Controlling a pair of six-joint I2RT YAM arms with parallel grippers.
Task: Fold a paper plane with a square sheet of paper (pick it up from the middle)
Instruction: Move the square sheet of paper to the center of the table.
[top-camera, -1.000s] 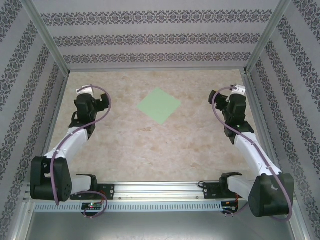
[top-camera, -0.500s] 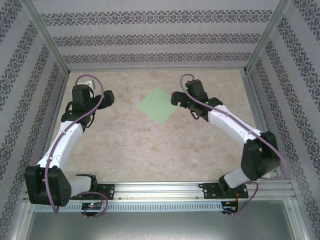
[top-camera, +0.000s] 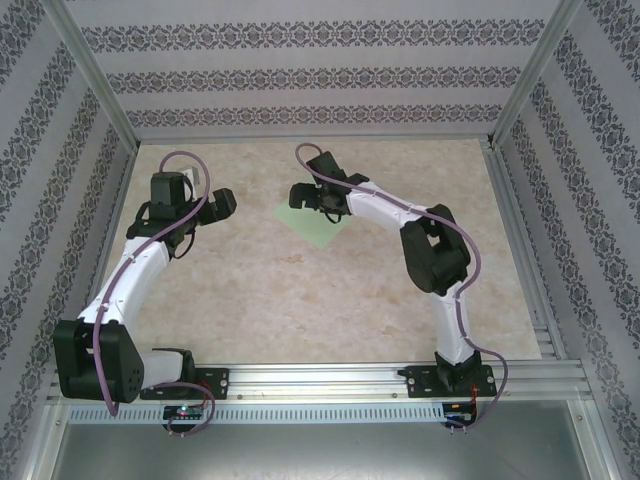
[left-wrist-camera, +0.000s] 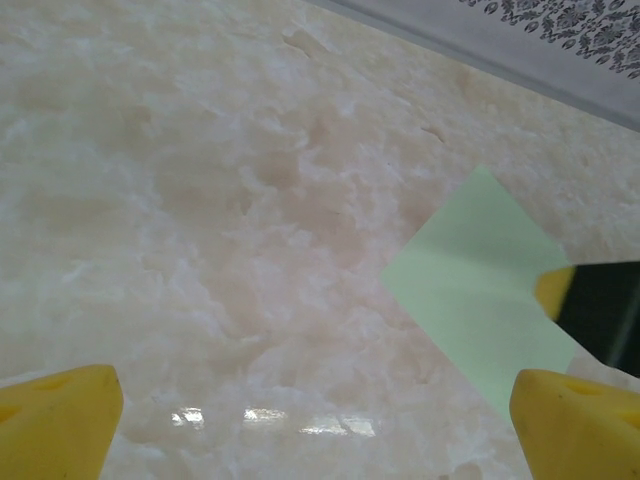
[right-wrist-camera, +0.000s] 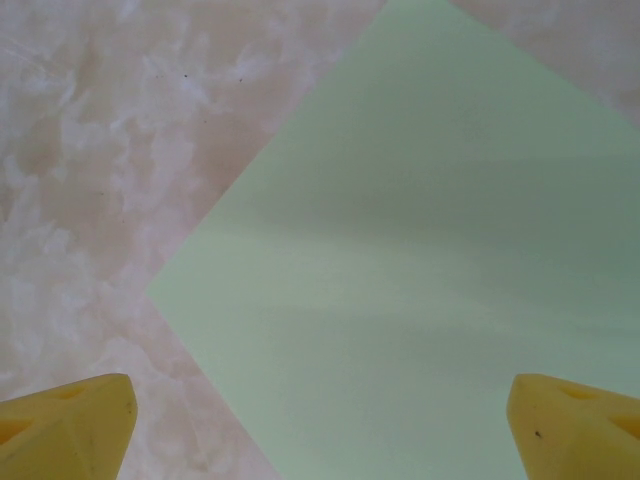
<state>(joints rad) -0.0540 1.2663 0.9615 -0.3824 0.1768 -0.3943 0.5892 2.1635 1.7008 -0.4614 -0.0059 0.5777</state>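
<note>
The right jaws stand released, spread wide just above the square sheet of paper (right-wrist-camera: 430, 250), one corner pointing toward the left-hand fingertip (right-wrist-camera: 65, 425). The left jaws, also released, have the paper ahead, off to their right. Bare surface (top-camera: 300, 290) borders its visible edges.

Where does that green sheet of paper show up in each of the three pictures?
Top external: the square sheet of paper lies near the centre, toward the far side.
Left wrist: at the right side of the picture.
Right wrist: across the centre and right, seen very close.
Shared landmark: the marbled tabletop around it.
</note>
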